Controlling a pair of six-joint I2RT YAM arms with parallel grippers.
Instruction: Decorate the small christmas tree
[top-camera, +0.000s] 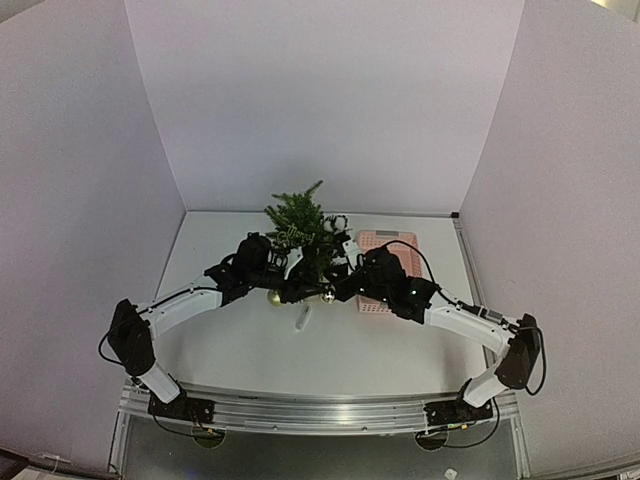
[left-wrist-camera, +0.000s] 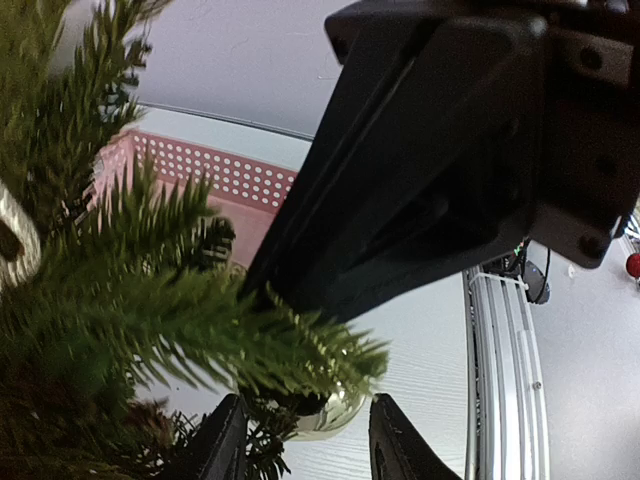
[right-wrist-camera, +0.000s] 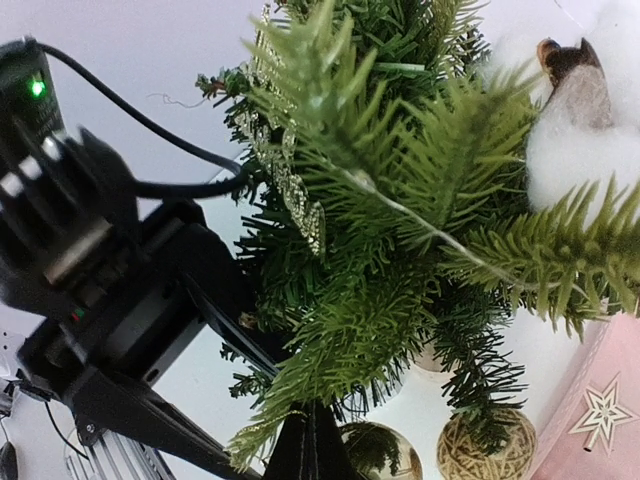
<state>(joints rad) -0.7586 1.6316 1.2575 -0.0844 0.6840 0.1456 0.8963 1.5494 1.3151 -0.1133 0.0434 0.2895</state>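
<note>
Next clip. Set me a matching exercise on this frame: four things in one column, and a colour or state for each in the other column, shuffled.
Things:
1. small christmas tree
2. basket
3. left gripper
4. right gripper

Colour or state:
A. shut
B. pink
C. dark green
D. open

Pairs: 1-C, 2-B, 3-D, 4-A

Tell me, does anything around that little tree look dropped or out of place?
One thing: a small white oblong piece lies loose on the table in front of the small christmas tree, outside the pink basket. It looks dropped; I cannot tell what it is.
</note>
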